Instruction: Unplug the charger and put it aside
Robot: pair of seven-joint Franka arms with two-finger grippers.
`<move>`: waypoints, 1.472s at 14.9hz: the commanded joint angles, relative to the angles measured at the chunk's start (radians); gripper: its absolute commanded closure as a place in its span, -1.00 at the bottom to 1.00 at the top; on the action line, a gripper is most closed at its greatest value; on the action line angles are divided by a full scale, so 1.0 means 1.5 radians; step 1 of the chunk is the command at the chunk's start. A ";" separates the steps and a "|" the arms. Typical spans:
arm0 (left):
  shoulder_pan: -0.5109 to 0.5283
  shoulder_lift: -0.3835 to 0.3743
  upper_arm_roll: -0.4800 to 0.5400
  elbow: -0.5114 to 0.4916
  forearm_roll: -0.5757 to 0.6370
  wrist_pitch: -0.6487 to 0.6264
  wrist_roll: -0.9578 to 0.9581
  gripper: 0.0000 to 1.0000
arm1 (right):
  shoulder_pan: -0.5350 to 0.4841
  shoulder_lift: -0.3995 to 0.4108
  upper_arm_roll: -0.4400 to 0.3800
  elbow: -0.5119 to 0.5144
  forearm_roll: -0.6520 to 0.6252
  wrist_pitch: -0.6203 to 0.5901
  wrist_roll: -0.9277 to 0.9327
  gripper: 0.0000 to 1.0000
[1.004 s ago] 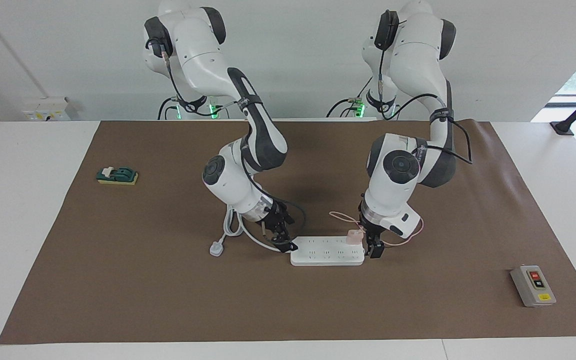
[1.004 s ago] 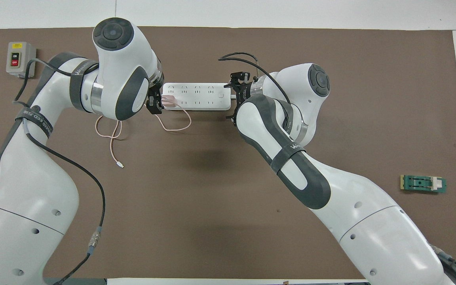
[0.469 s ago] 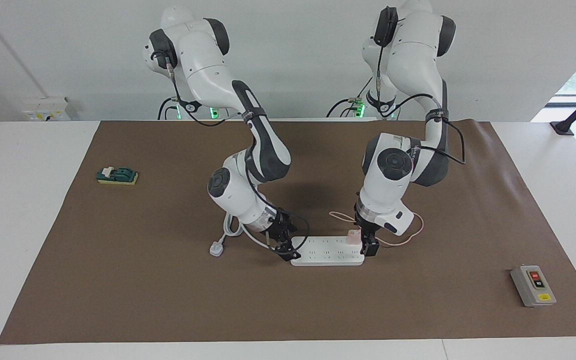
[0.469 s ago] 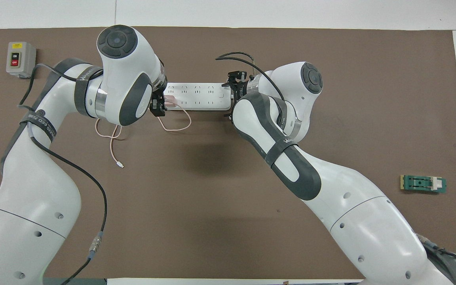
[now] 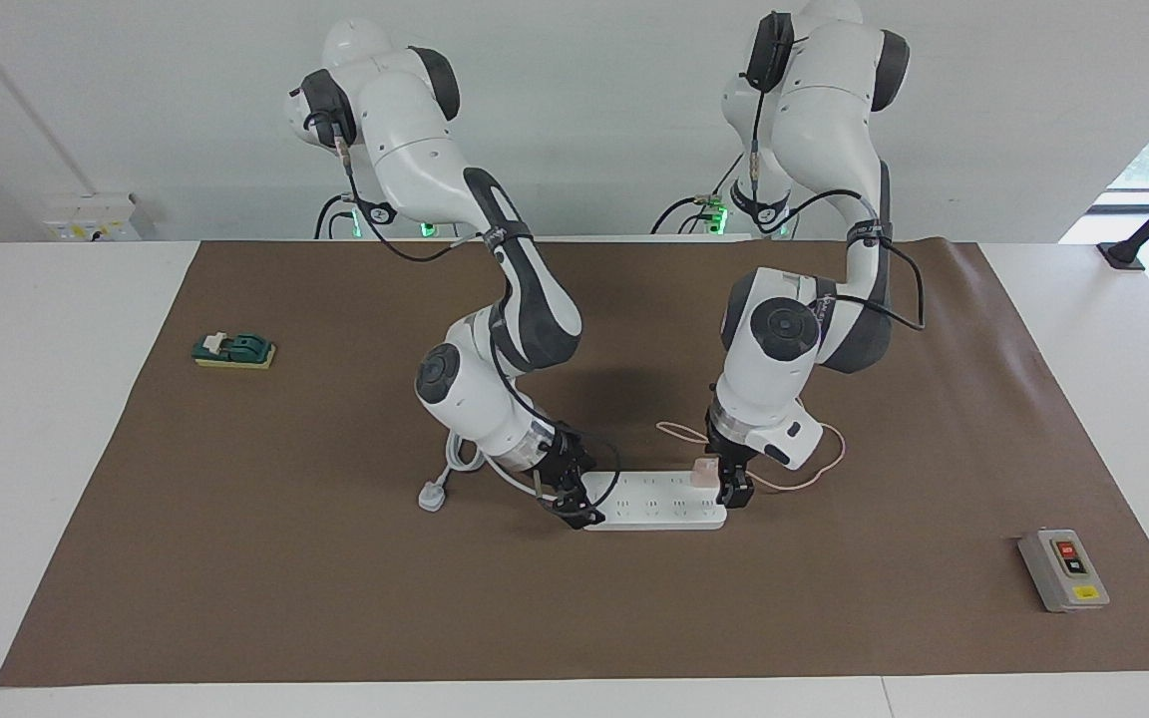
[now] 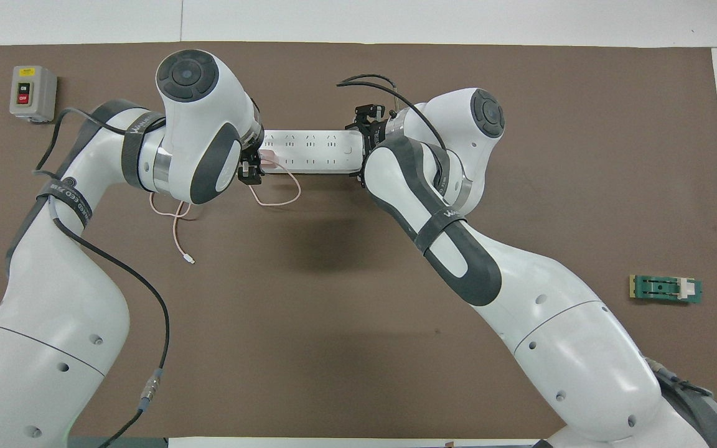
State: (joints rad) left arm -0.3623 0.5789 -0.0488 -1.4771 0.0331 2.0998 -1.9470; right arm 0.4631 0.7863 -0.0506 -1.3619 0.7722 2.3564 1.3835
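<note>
The charger (image 5: 703,473) is a small pale pink cube plugged into the white power strip (image 5: 649,511) at its end toward the left arm. Its thin pink cable (image 5: 819,469) loops on the mat nearer the robots. My left gripper (image 5: 734,490) is low at that end of the strip, open, right beside the charger. In the overhead view the charger (image 6: 267,155) sits just off the left gripper (image 6: 251,160). My right gripper (image 5: 571,504) is down at the other end of the power strip (image 6: 312,151). It also shows in the overhead view (image 6: 363,146).
The strip's thick white cord and plug (image 5: 432,496) lie by the right gripper. A grey switch box (image 5: 1063,569) sits toward the left arm's end. A green block (image 5: 233,350) sits toward the right arm's end. The brown mat (image 5: 335,598) covers the table.
The left gripper has moved in toward the charger. The right gripper has moved down onto the other end of the strip. The charger and strip have not moved.
</note>
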 commanded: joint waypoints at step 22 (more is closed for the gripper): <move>-0.027 -0.039 0.015 -0.058 0.018 0.024 -0.019 1.00 | -0.018 0.058 0.000 0.086 0.007 -0.041 -0.002 1.00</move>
State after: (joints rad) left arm -0.3907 0.5597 -0.0457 -1.5139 0.0399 2.1248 -1.9663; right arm 0.4435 0.8383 -0.0538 -1.2820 0.7720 2.2785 1.3848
